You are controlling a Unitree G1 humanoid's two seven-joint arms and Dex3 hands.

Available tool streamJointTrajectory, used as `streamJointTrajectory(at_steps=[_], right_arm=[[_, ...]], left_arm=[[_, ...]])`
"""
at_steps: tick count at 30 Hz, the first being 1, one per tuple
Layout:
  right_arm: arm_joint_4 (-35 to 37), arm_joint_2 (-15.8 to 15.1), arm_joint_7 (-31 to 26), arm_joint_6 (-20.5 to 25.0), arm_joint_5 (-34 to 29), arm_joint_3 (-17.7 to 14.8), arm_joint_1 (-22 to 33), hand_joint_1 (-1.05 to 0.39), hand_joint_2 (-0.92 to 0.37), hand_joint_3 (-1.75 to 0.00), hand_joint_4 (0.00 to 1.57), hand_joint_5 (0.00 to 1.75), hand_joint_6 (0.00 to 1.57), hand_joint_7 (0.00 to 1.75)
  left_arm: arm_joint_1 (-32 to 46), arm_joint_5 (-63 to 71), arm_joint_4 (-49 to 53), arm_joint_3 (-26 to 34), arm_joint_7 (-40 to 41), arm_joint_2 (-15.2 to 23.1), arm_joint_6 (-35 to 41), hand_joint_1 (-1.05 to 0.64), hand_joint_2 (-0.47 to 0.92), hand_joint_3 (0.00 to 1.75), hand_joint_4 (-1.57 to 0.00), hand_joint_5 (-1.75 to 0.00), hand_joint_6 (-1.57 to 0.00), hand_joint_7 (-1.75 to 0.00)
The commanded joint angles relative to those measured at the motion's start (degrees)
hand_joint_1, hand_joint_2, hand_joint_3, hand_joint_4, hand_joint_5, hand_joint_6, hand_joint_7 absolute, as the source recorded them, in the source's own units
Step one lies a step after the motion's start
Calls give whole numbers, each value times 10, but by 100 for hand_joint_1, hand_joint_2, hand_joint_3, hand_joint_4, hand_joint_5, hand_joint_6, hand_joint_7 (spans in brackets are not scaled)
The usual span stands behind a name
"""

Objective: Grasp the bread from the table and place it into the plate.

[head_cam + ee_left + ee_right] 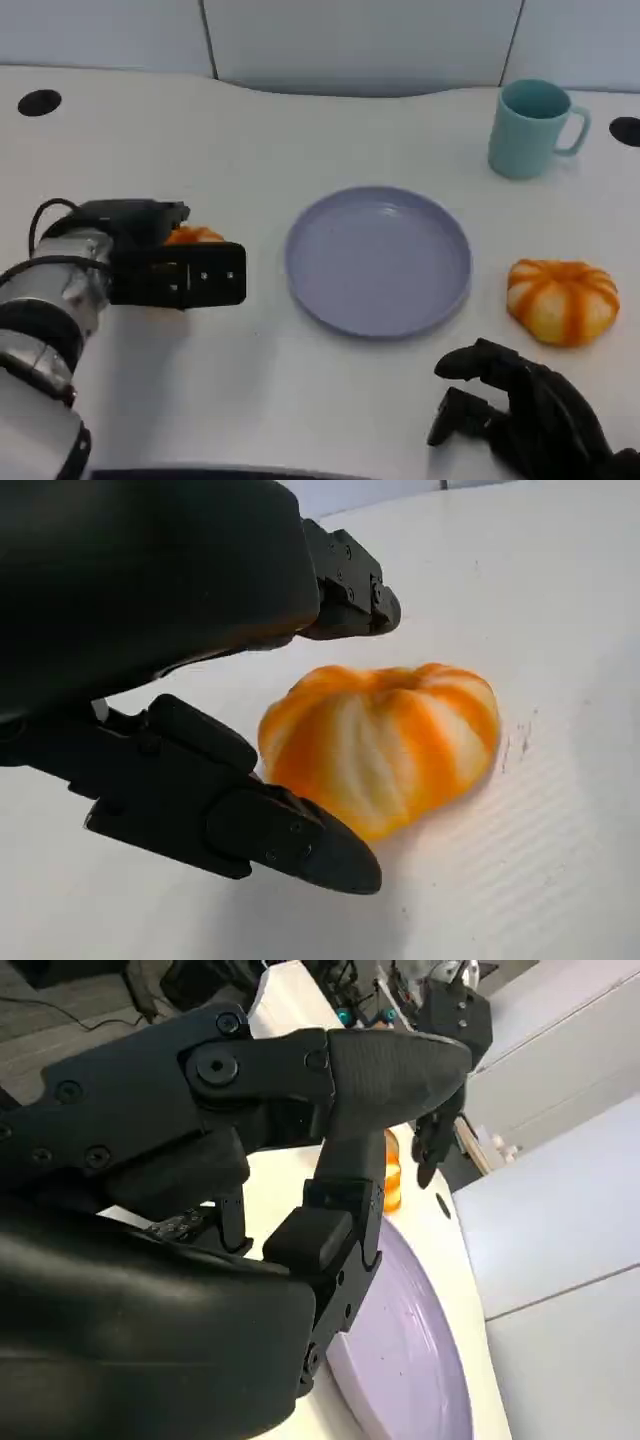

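A white surface (300, 130) runs back to a curved far edge, with pale wall panels (350, 40) behind it. Two dark round holes sit near the far corners, one on the left (39, 102) and one on the right (626, 130). A lilac plate (378, 260) lies in the middle, bare. A teal mug (530, 127) stands upright beyond the plate to the right, well apart from it.

An orange-and-white bread (193, 236) lies left of the plate, with open surface between them. The left hand (178, 262) is over it; in the left wrist view its fingers (250, 820) stand apart on either side of that bread (385, 742), close to it, though I cannot tell whether they touch it, and the bread rests on the surface. A second bread (561, 299) lies just right of the plate, clear of the rim.

The right hand (520, 405) rests low at the near right edge, fingers curled inward, gripping nothing. The near middle strip in front of the plate is open surface.
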Motion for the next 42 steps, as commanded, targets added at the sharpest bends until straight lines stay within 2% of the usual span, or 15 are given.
streamJointTrajectory(at_steps=[1,11,14,18,19,21,22,24,25,27,29,32,35,38,42], right_arm=[[-12,-7,-2,9,3,0,18,-51,-92,-45,69,136,73,89],[-46,-10,-3,34,9,-1,35,-50,-92,-46,69,137,72,90],[-43,-9,2,31,11,-4,35,-50,-92,-45,68,137,71,90],[-60,-9,-9,41,9,-2,41,-48,-92,-47,69,137,72,90],[-62,-9,-10,42,9,-2,42,-48,-92,-47,69,137,72,90],[-63,-10,-10,42,10,-3,43,-48,-92,-48,69,136,72,91],[-62,-10,-9,42,11,-4,42,-48,-92,-48,69,136,71,91],[-65,-11,-13,43,8,-4,43,-49,-92,-47,69,137,72,91],[-65,-11,-12,44,8,-4,43,-49,-92,-47,69,137,72,90],[-69,-12,-13,45,7,-3,43,-48,-92,-48,69,137,71,90],[-69,-12,-11,42,8,-3,43,-49,-92,-48,69,138,71,91],[-59,-10,-5,35,11,-6,41,-50,-92,-47,67,139,70,91],[-52,-9,-4,36,12,-7,39,-50,-92,-45,67,139,70,91],[-46,-8,-3,29,10,-8,37,-50,-92,-44,67,138,70,91],[-44,-7,-5,29,8,-7,33,-50,-92,-45,68,138,70,91]], left_arm=[[-5,2,12,-13,-11,-5,11,-74,80,0,-17,-10,-20,-1],[9,-18,16,-8,-18,-19,14,-68,77,0,-20,-13,-22,-2],[15,-19,19,-11,-17,-20,20,-58,75,0,-35,-21,-30,-5],[27,-11,25,-21,10,-20,22,-51,72,0,-32,-91,-58,-18],[30,-6,25,-26,25,-19,23,-50,73,0,-30,-100,-61,-21],[33,0,27,-33,43,-18,23,-48,73,0,-30,-126,-58,-57],[38,4,27,-36,67,-18,25,-48,73,0,-30,-130,-55,-68],[46,4,29,-35,102,-18,32,-39,70,1,-39,-160,-27,-144],[50,2,30,-33,117,-19,37,-36,70,1,-43,-166,-23,-159],[56,-2,30,-29,143,-18,37,-26,72,2,-54,-173,-30,-171],[63,-3,30,-29,170,-15,28,-21,74,3,-62,-174,-38,-174],[70,-2,31,-28,198,-12,23,-19,77,4,-75,-175,-49,-163],[70,-16,32,-15,196,-14,22,-14,89,12,-71,-175,-50,-172],[70,-35,29,4,198,-14,9,-15,88,13,-64,-175,-53,-164],[67,-66,24,36,204,-15,-9,-17,90,15,-68,-175,-49,-174]])
